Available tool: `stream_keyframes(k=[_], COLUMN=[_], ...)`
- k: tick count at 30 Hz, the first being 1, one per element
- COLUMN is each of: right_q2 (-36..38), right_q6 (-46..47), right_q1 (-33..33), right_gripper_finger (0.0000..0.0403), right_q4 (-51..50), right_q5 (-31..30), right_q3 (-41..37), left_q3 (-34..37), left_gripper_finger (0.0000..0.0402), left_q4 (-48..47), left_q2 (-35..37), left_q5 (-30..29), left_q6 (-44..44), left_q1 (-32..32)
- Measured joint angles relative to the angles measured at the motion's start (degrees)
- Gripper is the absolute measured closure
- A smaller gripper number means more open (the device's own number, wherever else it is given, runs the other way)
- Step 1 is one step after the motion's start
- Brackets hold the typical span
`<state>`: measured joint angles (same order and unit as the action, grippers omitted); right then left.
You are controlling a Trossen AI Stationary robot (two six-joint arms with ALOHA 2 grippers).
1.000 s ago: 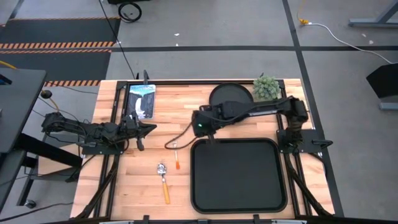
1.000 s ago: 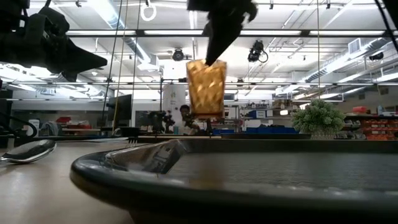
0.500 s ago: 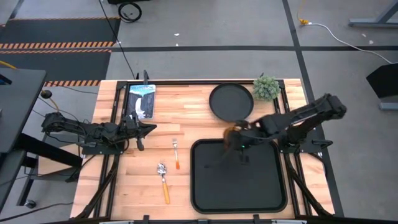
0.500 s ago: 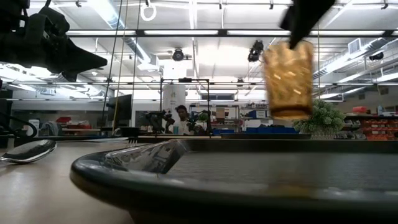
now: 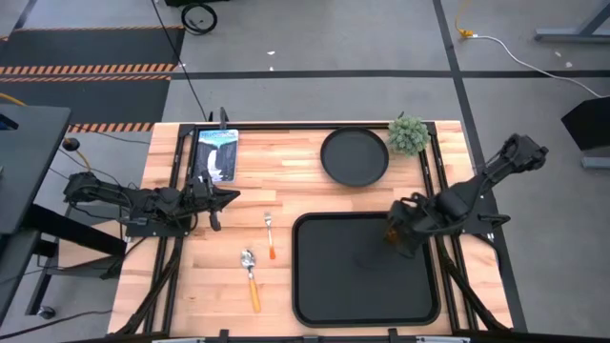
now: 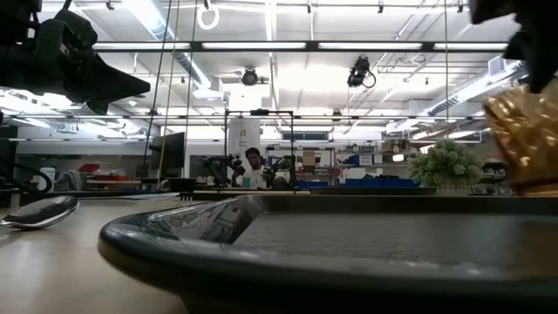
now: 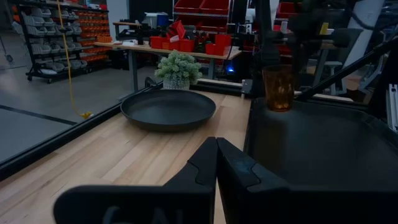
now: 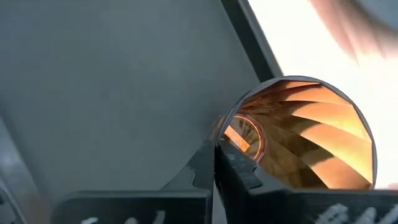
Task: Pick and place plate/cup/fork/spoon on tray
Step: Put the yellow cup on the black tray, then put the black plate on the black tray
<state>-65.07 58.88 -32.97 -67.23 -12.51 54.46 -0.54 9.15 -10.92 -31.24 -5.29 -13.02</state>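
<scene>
The right gripper [image 5: 398, 232], jaws clenched on the cup [image 5: 394, 232], holds it over the tray [image 5: 324, 286] toward its 2 o'clock corner; lowering and releasing should come next, while the left gripper [image 5: 229, 198], jaws closed and empty, waits over the table [image 5: 286, 171].

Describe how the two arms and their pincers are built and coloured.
Both arms are dark, near-black and jointed, on black bases bolted to the table frame. The left pincer has two slim, pointed black fingers. The right pincer is the same dark build. No markings are legible.
</scene>
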Motion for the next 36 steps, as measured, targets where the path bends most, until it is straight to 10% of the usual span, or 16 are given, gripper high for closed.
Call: stream_keyframes(k=[17, 36], right_q2=[7.18, 7.07], right_q6=[17.99, 20.65], right_q1=[-8.79, -7.25], right_gripper_finger=[0.0385, 0.0281], right_q4=[-3.31, -7.08], right_q5=[-1.99, 3.13], right_q3=[-9.86, -7.88], left_q3=[0.01, 0.01], left_gripper_finger=[0.039, 0.039], left_q4=[0.02, 0.02], left_q2=[0.0, 0.0], left_q5=[0.0, 0.0], left_q6=[0.0, 0.01], left_q1=[-0.01, -0.02])
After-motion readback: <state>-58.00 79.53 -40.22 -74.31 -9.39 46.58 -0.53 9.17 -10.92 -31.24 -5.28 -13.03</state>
